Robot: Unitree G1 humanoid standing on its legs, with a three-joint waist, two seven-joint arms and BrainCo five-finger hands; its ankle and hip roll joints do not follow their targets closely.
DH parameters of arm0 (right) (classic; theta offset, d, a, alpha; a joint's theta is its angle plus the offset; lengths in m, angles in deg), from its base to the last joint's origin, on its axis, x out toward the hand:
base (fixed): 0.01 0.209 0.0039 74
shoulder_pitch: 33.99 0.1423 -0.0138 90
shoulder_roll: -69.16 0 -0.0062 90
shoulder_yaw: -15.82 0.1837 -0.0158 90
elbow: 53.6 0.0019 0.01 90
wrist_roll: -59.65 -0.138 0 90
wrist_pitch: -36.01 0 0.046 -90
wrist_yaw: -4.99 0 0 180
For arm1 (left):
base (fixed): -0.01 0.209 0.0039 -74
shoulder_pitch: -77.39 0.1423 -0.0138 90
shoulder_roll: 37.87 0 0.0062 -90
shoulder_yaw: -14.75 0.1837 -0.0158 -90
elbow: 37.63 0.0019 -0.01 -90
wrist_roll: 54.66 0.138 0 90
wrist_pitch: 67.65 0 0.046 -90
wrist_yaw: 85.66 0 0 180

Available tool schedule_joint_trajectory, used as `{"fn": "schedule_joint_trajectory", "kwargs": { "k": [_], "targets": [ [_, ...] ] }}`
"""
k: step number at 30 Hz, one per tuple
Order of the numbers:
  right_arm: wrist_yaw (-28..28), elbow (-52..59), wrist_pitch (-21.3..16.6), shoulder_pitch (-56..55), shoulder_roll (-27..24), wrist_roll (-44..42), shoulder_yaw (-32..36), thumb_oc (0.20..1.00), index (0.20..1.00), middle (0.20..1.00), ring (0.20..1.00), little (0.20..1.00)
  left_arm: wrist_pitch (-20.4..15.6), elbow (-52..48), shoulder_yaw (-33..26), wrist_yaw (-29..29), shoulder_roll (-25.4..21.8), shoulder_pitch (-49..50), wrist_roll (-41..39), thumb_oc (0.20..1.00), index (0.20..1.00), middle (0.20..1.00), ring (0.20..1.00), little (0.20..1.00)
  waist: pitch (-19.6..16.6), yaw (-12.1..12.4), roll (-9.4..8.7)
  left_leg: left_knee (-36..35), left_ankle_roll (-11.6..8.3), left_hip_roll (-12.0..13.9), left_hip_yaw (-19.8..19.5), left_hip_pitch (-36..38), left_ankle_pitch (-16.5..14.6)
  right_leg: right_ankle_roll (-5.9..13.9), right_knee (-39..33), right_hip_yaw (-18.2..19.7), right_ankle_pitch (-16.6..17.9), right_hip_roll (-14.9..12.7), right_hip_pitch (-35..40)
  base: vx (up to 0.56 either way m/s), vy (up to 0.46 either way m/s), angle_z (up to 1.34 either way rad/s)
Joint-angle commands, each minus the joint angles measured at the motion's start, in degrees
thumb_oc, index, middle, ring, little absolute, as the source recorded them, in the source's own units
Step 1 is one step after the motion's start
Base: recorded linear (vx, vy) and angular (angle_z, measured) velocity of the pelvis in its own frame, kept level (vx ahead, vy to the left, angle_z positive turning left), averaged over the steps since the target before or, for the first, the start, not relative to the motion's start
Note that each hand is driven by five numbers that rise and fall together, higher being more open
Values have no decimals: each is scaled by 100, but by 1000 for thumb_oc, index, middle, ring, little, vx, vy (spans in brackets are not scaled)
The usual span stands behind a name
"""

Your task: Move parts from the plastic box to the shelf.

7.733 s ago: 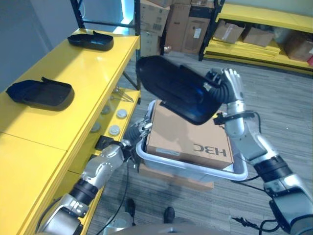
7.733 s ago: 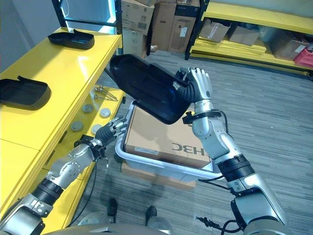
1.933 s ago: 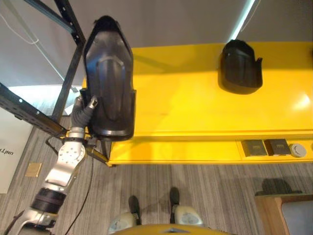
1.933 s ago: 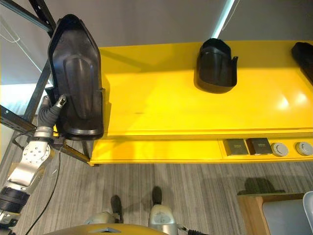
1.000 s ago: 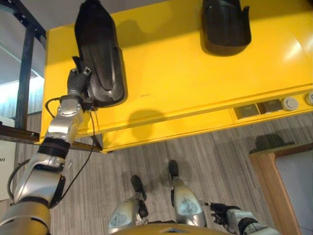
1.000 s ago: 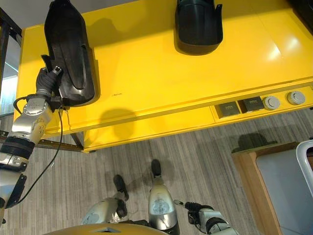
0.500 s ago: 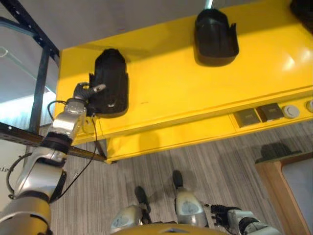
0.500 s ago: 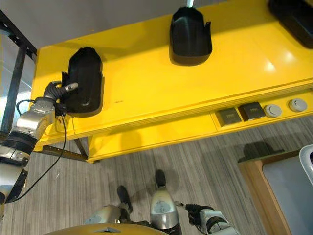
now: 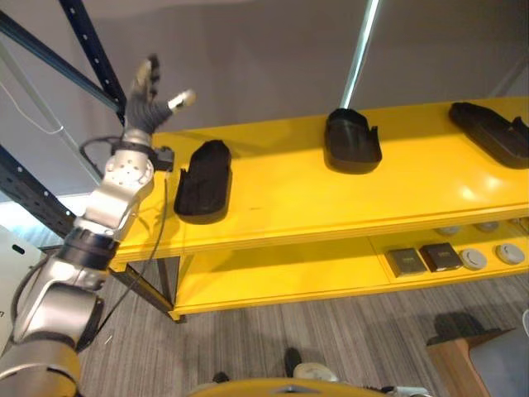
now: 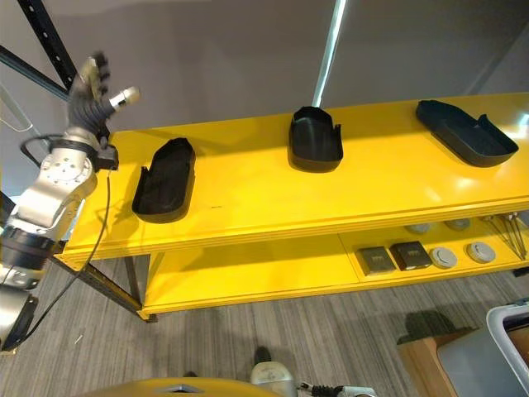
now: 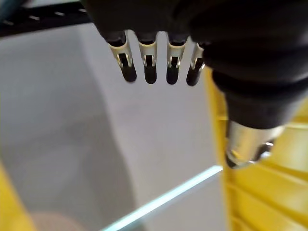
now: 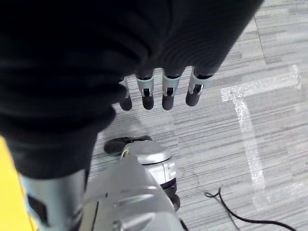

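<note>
Showing left hand point(image 9: 142, 99) raised, fingers spread, empty, above black moulded plastic part point(image 9: 202, 180) resting on yellow shelf point(image 9: 281, 198). Right hand point(image 12: 159, 94) relaxed, empty. Retract clear of part.

Three black parts on the top of the yellow shelf point(image 10: 248, 178): left part point(image 10: 164, 190), middle part point(image 10: 315, 140), right part point(image 10: 461, 133). Lower level: two dark square pieces point(image 10: 394, 255), and four round silver discs, two in front point(image 10: 461, 255) and two behind at the top's edge point(image 10: 437, 225). One plastic box corner point(image 10: 511, 322).
</note>
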Motion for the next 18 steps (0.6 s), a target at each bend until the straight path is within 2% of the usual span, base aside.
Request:
{"fn": "schedule_joint_trajectory", "kwargs": {
  "k": [1, 3, 7, 8, 10, 13, 18],
  "targets": [
    [5, -378, -87, -31, 224, 91, -93, 1000, 1000, 1000, 1000, 1000, -378, 792, -66, 840, 300, 433, 89, 200, 200, 200, 200, 200, 197, 254, -61, -2, 41, -28, -204, -245, -167, 81, 23, -231, -700, -20, 290, 2, 9, 27],
    [49, -335, -199, -127, 275, 38, -92, 1000, 1000, 1000, 1000, 1000, -582, 522, -128, 1060, 542, 1007, 104, 200, 200, 200, 200, 200, 240, 341, -69, -2, 65, -28, -248, -285, -177, 77, 23, -272, -705, -37, 263, -21, 14, 17],
    [13, -275, -167, -133, 305, -111, -136, 1000, 1000, 1000, 1000, 1000, -829, 419, -102, 1197, 714, 1433, -25, 200, 200, 200, 200, 200, 332, 431, -53, -2, 75, -47, -300, -396, -193, 80, 23, -311, -702, -66, 152, -67, 27, 29],
    [-21, -279, -144, -107, 310, -199, -163, 1000, 1000, 1000, 1000, 1000, -966, 425, -58, 1286, 812, 1553, -269, 200, 200, 200, 200, 200, 383, 464, -35, -2, 72, -57, -322, -453, -188, 80, 23, -328, -694, -79, 102, -81, 39, 26],
    [-15, -222, -115, -41, 283, -299, -197, 1000, 1000, 1000, 1000, 1000, -1294, 376, 111, 1322, 910, 1745, 8, 200, 200, 200, 200, 200, 481, 502, -2, -2, 75, -76, -355, -570, -179, 71, 23, -339, -686, -86, 6, -93, 45, 6],
    [3, -159, -77, 41, 246, -409, -272, 1000, 1000, 1000, 1000, 1000, -1387, 315, 233, 1281, 962, 1768, -77, 200, 200, 200, 200, 200, 583, 522, 21, -2, 72, -87, -381, -692, -155, 66, 23, -353, -671, -98, -95, -106, 33, 1],
    [48, -12, -120, 371, 155, -646, -462, 1000, 1000, 1000, 1000, 1000, -1529, 466, 642, 1016, 935, 1456, -36, 200, 200, 200, 200, 200, 1028, 448, 117, -2, 84, -119, -410, -1038, -68, 53, 23, -255, -574, -90, -465, -147, 30, 1]
  ]
}}
